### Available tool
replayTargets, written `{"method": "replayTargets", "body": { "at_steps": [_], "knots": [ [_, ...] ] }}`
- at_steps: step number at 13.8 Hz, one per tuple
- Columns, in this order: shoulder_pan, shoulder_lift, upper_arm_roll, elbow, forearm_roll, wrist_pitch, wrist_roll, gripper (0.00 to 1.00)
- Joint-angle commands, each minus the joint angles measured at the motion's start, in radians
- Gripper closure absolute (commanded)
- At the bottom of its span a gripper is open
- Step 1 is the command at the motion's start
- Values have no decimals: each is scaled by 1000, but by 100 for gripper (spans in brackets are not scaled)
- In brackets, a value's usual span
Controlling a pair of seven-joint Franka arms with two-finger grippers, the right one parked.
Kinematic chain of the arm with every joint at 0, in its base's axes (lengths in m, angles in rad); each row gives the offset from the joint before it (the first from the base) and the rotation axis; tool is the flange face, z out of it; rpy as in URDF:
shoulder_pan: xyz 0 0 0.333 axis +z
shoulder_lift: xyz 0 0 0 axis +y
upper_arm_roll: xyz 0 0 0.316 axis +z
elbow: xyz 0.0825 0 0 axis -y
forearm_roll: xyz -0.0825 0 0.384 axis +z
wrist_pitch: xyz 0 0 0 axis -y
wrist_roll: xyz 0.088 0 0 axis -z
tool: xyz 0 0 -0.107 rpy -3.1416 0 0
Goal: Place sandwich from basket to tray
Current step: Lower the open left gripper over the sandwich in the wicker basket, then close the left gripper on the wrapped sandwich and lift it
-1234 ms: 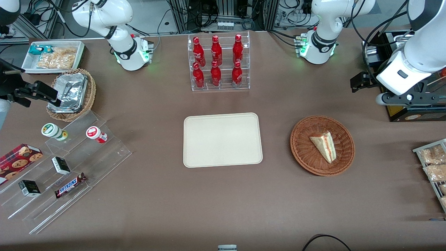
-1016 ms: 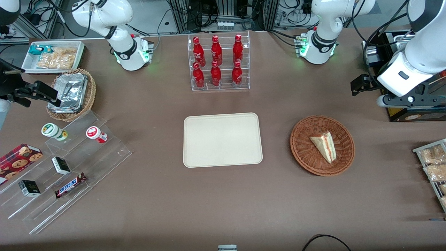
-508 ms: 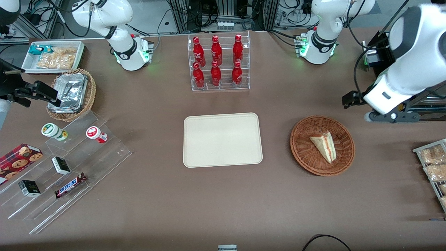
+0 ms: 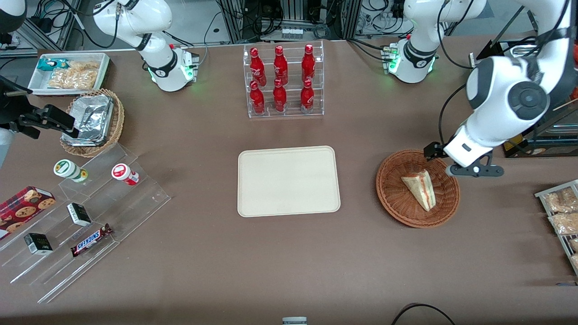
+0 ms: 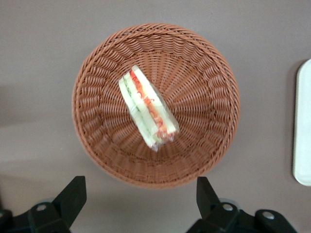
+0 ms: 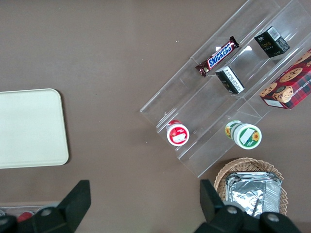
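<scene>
The sandwich (image 4: 420, 188), a white wedge with red and green filling, lies in the round reddish-brown basket (image 4: 394, 197). The beige tray (image 4: 288, 180) sits beside the basket, toward the parked arm's end, with nothing on it. My left gripper (image 4: 469, 169) hangs above the basket's rim on the side farther from the front camera, toward the working arm's end. In the left wrist view the gripper (image 5: 140, 196) is open wide and holds nothing; its fingers (image 5: 73, 194) are over bare table just outside the basket (image 5: 209, 145), with the sandwich (image 5: 146, 114) inside and the tray's edge (image 5: 303, 131) showing.
A clear rack of red bottles (image 4: 282, 81) stands farther from the camera than the tray. A stepped acrylic shelf (image 4: 90, 216) with snacks, a foil-lined basket (image 4: 92, 122) and a white bin (image 4: 70, 72) lie toward the parked arm's end. Packaged snacks (image 4: 562, 216) sit at the working arm's end.
The left arm has swung in from the working arm's end of the table and come down toward the basket; the gripper now hangs over the basket's rim. Sandwich, basket and tray have not moved.
</scene>
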Motion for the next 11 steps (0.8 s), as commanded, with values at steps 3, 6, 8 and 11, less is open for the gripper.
{"method": "replayTargets", "body": {
  "at_steps": [3, 6, 8, 11],
  "knots": [
    [15, 44, -8, -74, -19, 144, -199, 0],
    [13, 89, -8, -75, -19, 170, -395, 0],
    [13, 116, -8, -70, -19, 184, -437, 0],
    [10, 177, -9, -61, -19, 249, -602, 0]
  ]
}}
